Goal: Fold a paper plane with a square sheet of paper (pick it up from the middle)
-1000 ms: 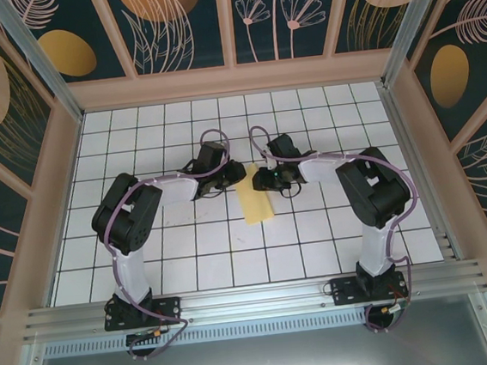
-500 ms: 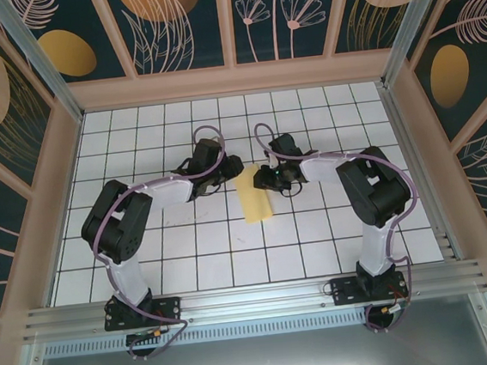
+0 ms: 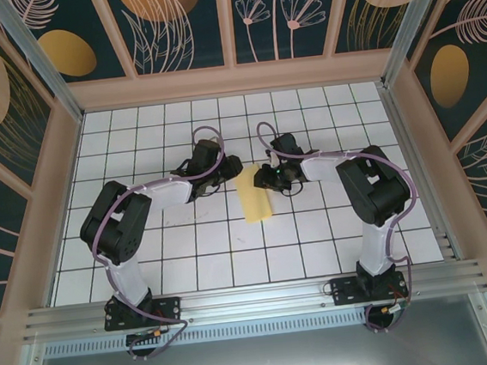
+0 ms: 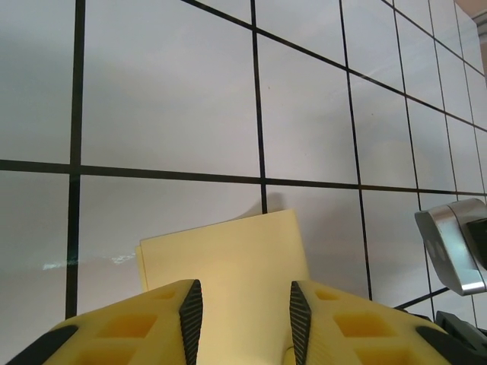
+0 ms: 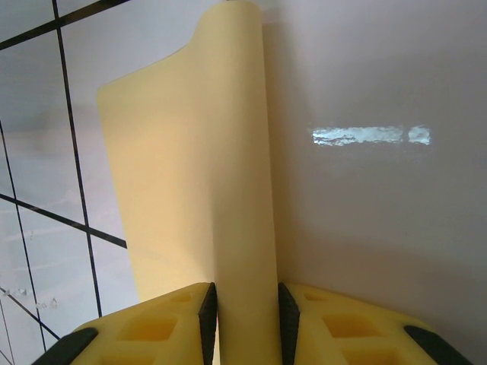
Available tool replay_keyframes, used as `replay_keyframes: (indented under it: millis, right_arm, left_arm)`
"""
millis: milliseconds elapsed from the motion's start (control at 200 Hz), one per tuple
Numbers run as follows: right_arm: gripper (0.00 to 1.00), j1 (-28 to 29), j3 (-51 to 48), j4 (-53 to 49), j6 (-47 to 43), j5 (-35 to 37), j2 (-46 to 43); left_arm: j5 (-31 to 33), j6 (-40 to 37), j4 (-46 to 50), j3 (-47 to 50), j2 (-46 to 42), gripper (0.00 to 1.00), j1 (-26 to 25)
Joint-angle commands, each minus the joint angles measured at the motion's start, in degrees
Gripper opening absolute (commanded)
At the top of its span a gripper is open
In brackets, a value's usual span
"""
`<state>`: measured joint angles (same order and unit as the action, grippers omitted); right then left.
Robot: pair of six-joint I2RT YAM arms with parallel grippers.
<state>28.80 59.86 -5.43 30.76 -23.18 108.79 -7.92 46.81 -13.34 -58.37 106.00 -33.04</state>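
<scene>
- The sheet of thin pale yellow paper (image 3: 256, 200) is lying as a narrow doubled strip on the white grid-tiled tabletop (image 3: 138, 158). This suggests the first lengthwise fold is already in and the nose folds are still to come.
- The right gripper (image 3: 266, 179) is sitting at the sheet's far right side. In the right wrist view its yellow fingers (image 5: 183, 319) are pressing in on the sheet's (image 5: 190, 152) raised, rounded fold, which is filling the narrow gap between them. It is probably pinching there to keep the two layers aligned and to stop the strip from sliding.
- The left gripper (image 3: 232, 170) is hovering at the sheet's far left side. In the left wrist view its jaws are standing apart, with the sheet's (image 4: 228, 258) flat end lying between and beneath the yellow fingertips (image 4: 190, 319). Nothing is clamped.
- The left gripper (image 4: 246, 304) is likely being lined up this way so it can take a corner of that end while the other side is anchored.
</scene>
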Motion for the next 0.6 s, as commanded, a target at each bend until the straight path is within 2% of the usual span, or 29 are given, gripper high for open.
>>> replay_keyframes:
  millis: [0, 595]
  right_arm:
    - [0.34, -1.4, -1.5, -4.2, -1.3, 7.6, 4.7]
    - [0.33, -0.4, -0.7, -4.9, -6.4, 10.6, 6.5]
  left_arm:
    - [-2.1, 0.6, -1.9, -0.1, 0.9, 0.38, -0.4]
    - [-5.1, 0.4, -2.3, 0.9, 2.5, 0.31, -0.4]
